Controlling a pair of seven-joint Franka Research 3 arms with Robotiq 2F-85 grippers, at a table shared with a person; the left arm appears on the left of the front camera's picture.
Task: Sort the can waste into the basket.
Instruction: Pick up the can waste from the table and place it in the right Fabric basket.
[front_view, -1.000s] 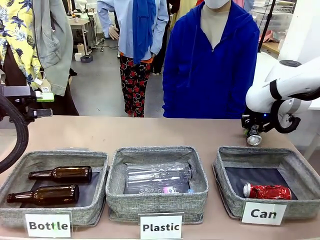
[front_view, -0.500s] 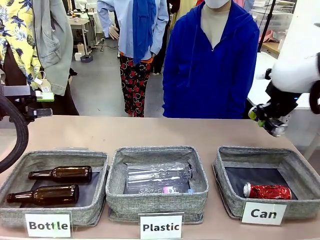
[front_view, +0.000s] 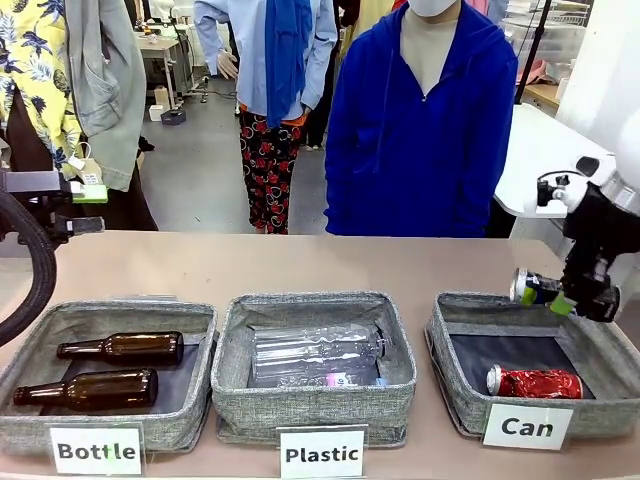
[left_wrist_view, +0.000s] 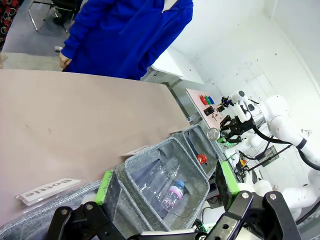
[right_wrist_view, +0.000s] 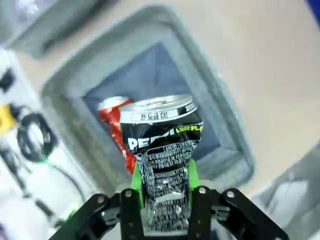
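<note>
Now we see the black can (right_wrist_view: 162, 150) clamped in our right gripper (front_view: 568, 298), held above the Can basket (front_view: 455, 325) where the red can (front_view: 535, 382) already lies. Our left gripper (left_wrist_view: 165, 182) hangs released over the worktop (left_wrist_view: 75, 115) near the Bottle bin (left_wrist_view: 150, 160).

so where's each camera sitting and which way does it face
Front: between the arms, facing the person across three bins; right gripper holds a can above the Can basket.
Left wrist: along the open left gripper toward the Plastic bin.
Right wrist: down its fingers at the can and basket.
Shared: the red can, front and right wrist.
</note>
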